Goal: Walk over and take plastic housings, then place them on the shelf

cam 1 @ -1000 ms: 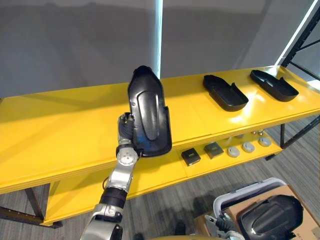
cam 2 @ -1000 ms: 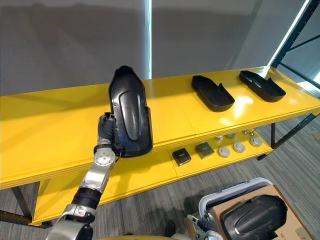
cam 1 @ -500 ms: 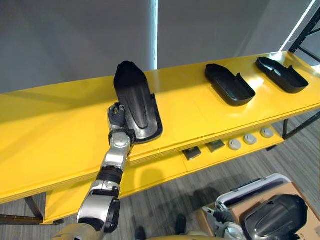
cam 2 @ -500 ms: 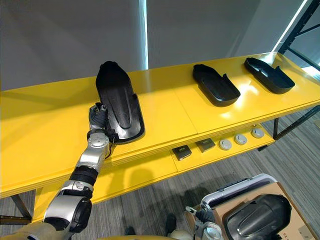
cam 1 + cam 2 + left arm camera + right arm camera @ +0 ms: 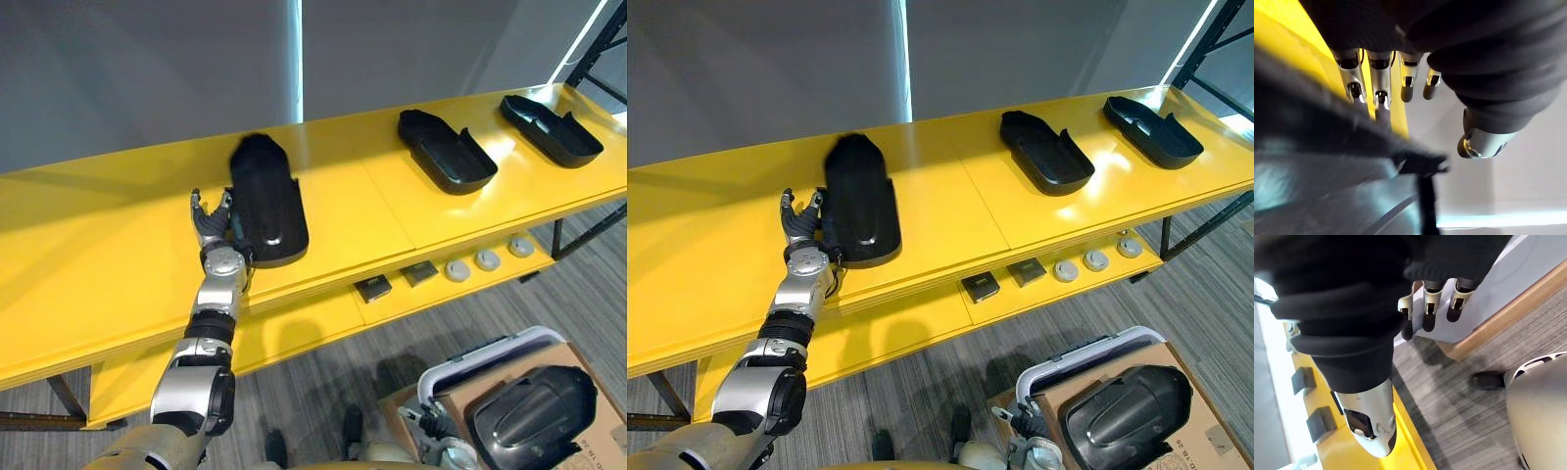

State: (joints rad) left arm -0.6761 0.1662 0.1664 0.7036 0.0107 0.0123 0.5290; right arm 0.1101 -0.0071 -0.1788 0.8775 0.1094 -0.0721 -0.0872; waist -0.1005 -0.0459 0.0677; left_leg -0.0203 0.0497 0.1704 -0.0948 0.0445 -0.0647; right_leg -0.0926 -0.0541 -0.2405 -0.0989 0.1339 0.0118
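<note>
Since the black plastic housing (image 5: pixel 265 201) lies flat on the top level of the yellow shelf (image 5: pixel 98 245), with the left hand (image 5: pixel 210 233) spread open at its edge and gripping nothing, the placing step appears all but complete. Next move, as judged: stay at the housing and adjust its position on the shelf. The right hand (image 5: pixel 1430 303) hangs relaxed and empty. Two further housings (image 5: pixel 446 162) (image 5: pixel 551 130) lie farther along the shelf, well apart. No obstruction noted.
</note>
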